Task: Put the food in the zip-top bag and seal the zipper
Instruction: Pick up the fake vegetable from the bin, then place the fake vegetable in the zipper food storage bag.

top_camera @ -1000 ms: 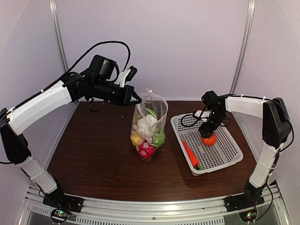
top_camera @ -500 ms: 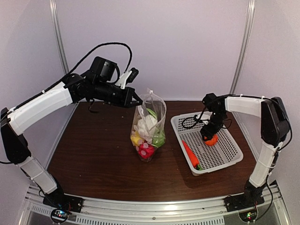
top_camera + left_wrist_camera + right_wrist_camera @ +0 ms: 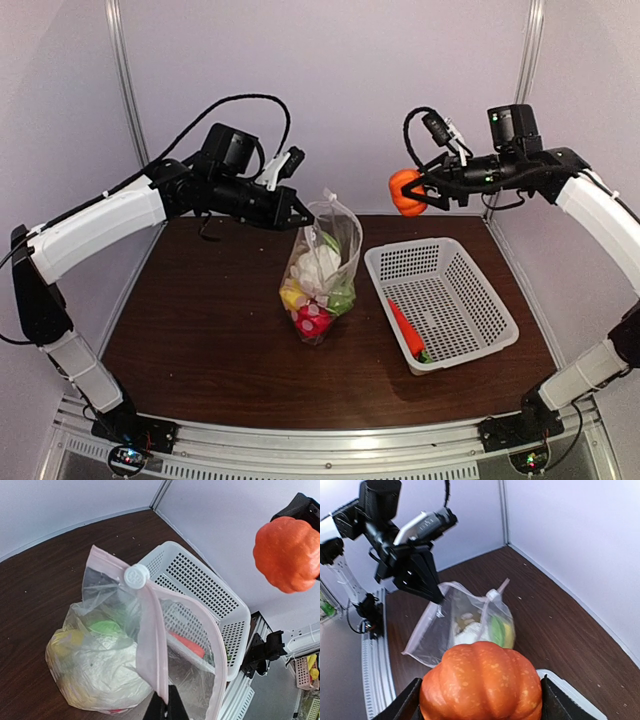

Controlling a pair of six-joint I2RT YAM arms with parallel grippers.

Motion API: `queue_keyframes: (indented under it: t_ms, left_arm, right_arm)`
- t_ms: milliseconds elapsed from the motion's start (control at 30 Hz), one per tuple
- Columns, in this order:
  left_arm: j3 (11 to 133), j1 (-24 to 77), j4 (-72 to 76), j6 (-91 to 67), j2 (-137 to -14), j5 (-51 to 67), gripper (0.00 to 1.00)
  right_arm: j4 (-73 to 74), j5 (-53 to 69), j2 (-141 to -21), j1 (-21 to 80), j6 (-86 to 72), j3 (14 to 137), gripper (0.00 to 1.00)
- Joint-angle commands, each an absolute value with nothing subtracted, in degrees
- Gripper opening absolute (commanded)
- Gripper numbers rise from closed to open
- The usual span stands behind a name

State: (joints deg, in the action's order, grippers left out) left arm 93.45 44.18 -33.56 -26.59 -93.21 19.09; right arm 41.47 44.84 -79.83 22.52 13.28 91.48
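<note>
Right pincer [image 3: 415,193] first: it's clamped on the orange pumpkin [image 3: 404,192], one finger on each side of it, and the right wrist view shows the pumpkin [image 3: 481,680] wedged between both fingers [image 3: 408,704]. The right arm is lifted high and stretched out roughly level, with the pincer pointing toward the left arm. The zip-top bag [image 3: 320,268] sits lower down and off to that pincer's left, well apart from it. The white perforated basket [image 3: 441,245] is pretty much underneath it on the counter [image 3: 200,320], with an orange carrot [image 3: 405,328] inside and something green beside it that I can't make out.

Left pincer [image 3: 300,213]: clenched tight, pinching the bag's top rim right on the zipper strip [image 3: 152,640]. That arm reaches up and across with the wrist angled slightly down, holding the mouth of the bag up so the pouch stands upright below the pincer. The white slider tab [image 3: 137,576] is at the far end of the strip, away from the fingertips. In the bag below the pincer: white cauliflower [image 3: 315,263], a green apple [image 3: 339,297], a yellow lemon [image 3: 291,297] and a red thing with pale spots at the bottom.
</note>
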Motion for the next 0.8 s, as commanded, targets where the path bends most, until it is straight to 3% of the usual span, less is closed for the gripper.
queue_keyframes:
  t_ms: [0,400,533,633,767]
  left_arm:
    - [95.7,43.8,-30.7,-28.0,-93.8,20.4,0.00]
    - [97.9,43.8,-32.1,-28.4,-93.6,20.5,0.00]
    - [98.2,43.8,-32.8,-27.8,-93.1,19.9,0.00]
    - [98.1,43.8,-32.8,-27.6,-92.8,19.7,0.00]
    - [97.8,43.8,-32.8,-27.1,-92.7,19.7,0.00]
  right_arm:
    - [30.1,56.4,-84.7,28.0,4.4,92.9,0.54]
    - [22.7,54.7,-93.3,35.6,4.9,93.3,0.58]
    - [25.1,53.3,-94.2,35.7,7.1,93.6,0.72]
    - [28.5,51.2,-93.3,36.0,10.1,93.7,0.90]
    - [29.2,48.3,-92.7,36.2,10.8,94.1,1.00]
